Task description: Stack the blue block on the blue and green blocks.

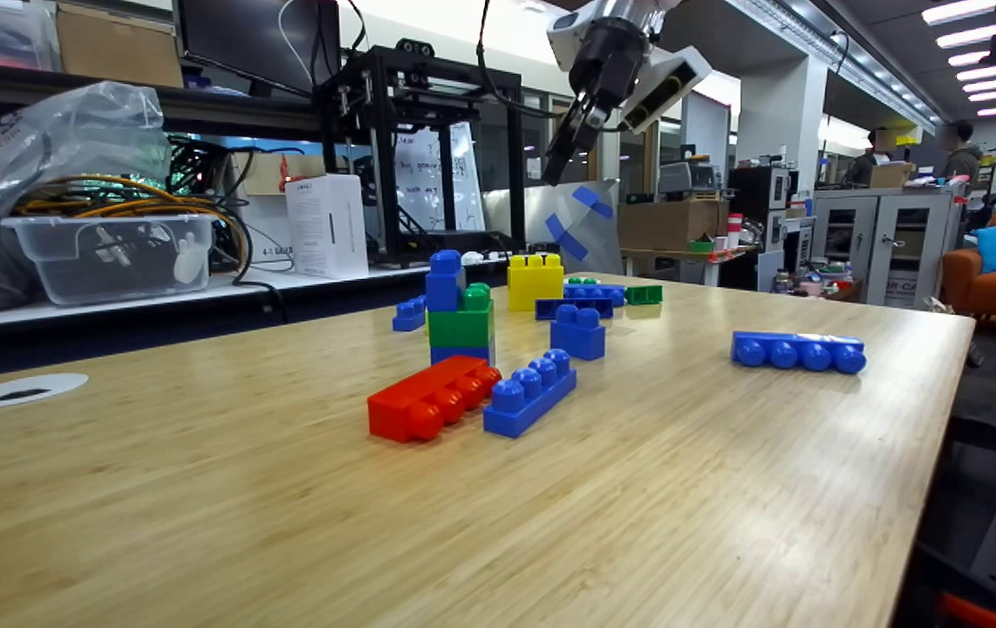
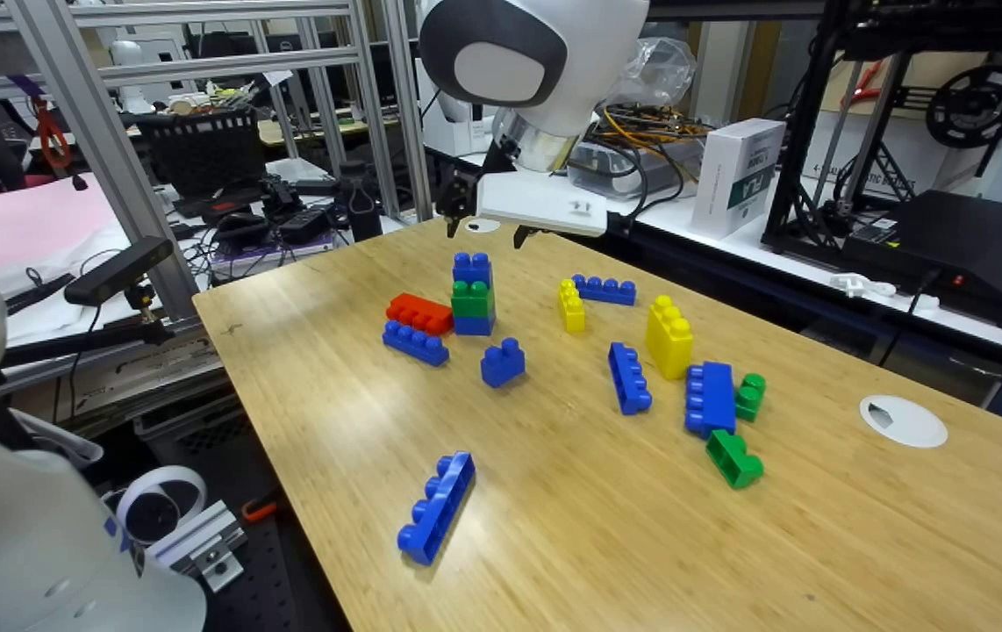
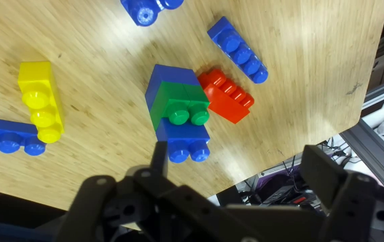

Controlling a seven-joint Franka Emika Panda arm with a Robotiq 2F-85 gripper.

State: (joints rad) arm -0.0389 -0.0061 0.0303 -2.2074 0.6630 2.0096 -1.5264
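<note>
Blue block (image 2: 472, 270): seated studs-up on one half of green brick (image 2: 471, 305), blue piece (image 2: 474, 326) underneath. Gripper (image 2: 485, 232): jaws wide apart, nothing held, suspended clear of blue block. Second squarish blue brick (image 2: 502, 364): on tabletop (image 2: 571, 509) nearby, studs up.

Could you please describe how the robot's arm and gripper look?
The arm has a rounded white shell, with a dark grey ring around a pale oval in an exterior view. The gripper is black, with blocky fingers. A flat white casing sits beside it, and a black cable loops nearby.
</note>
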